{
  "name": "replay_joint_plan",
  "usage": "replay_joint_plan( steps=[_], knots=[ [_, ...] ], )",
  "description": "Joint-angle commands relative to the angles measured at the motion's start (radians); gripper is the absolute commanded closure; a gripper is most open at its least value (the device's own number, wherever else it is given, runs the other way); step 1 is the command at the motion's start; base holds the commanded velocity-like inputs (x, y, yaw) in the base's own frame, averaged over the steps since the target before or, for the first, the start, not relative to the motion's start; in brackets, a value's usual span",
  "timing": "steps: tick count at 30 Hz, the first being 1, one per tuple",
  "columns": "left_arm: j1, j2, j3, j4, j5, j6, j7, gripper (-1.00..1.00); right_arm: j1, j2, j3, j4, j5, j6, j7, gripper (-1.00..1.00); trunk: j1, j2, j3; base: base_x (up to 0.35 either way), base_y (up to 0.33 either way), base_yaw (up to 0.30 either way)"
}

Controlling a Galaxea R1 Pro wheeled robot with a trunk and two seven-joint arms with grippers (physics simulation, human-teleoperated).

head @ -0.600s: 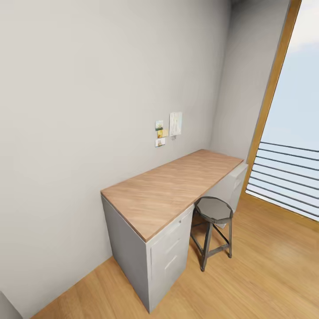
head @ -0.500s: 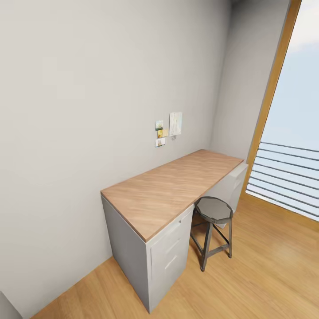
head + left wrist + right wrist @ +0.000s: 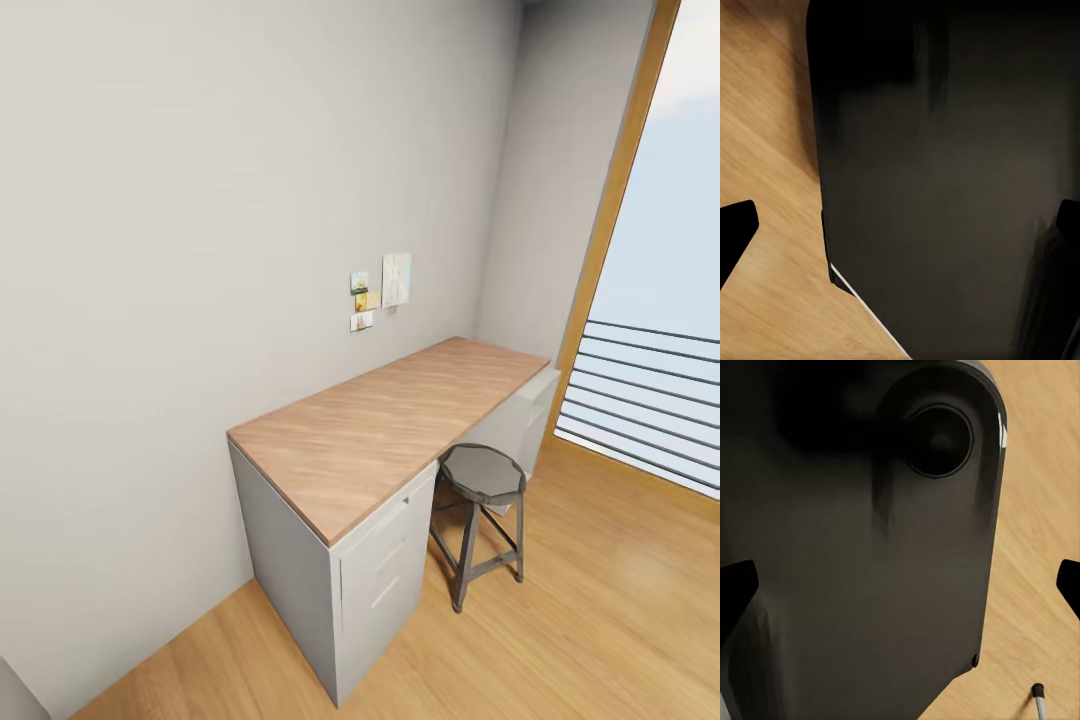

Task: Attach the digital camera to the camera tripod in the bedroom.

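Note:
The digital camera is out of view. In the right wrist view a thin silver rod with a black tip (image 3: pixel 1039 699) rests on the wood floor; I cannot tell whether it is a leg of the camera tripod. My left gripper (image 3: pixel 900 225) is open, with its black fingertips (image 3: pixel 735 234) far apart and nothing between them. My right gripper (image 3: pixel 900 585) is open too, with fingertips (image 3: pixel 735 592) wide apart and empty. Both hang low over the floor beside my own dark body (image 3: pixel 945 187).
A wood-topped desk (image 3: pixel 390 420) with grey drawers (image 3: pixel 385 575) stands against the grey wall ahead. A round grey stool (image 3: pixel 483 478) is tucked beside it. Small paper notes (image 3: pixel 380 290) hang on the wall. A tall window with a railing (image 3: pixel 650 400) is at the right. Light wood floor (image 3: pixel 600 620) lies in front.

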Motion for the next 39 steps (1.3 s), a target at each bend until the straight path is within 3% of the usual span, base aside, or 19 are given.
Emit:
replay_joint_plan(
  steps=[1,8,20,21,30,39],
  knots=[
    [0.000,0.000,0.000,0.000,0.001,0.000,-0.001,-1.00,0.000,0.000,0.001,0.000,0.001,0.000,0.001,-1.00,0.000,0.000,-0.001,0.000,0.000,0.000],
    [0.000,0.000,0.000,0.000,0.001,0.000,-0.001,-1.00,0.000,0.000,0.001,0.000,0.001,0.000,0.001,-1.00,0.000,0.000,-0.001,0.000,0.000,0.000],
    [0.013,0.016,0.001,-0.009,0.002,0.000,0.003,-1.00,-0.069,0.025,0.000,-0.031,0.001,0.001,-0.006,-1.00,0.000,0.000,-0.001,0.000,0.000,0.000],
    [0.013,0.017,0.001,-0.010,0.003,0.000,0.003,-1.00,-0.116,0.025,0.000,-0.031,0.001,0.001,-0.007,-1.00,0.000,0.000,-0.001,0.000,0.000,0.000],
    [0.014,0.018,0.001,-0.013,0.002,0.000,0.008,-1.00,-0.122,0.027,-0.002,-0.034,0.001,-0.001,-0.008,-1.00,0.000,0.000,-0.001,0.000,0.000,-0.002],
    [0.010,0.021,0.001,-0.015,0.003,0.000,0.008,-1.00,-0.122,0.028,-0.002,-0.041,0.001,-0.003,-0.008,-1.00,0.000,0.000,-0.001,0.000,0.000,-0.200]
  ],
)
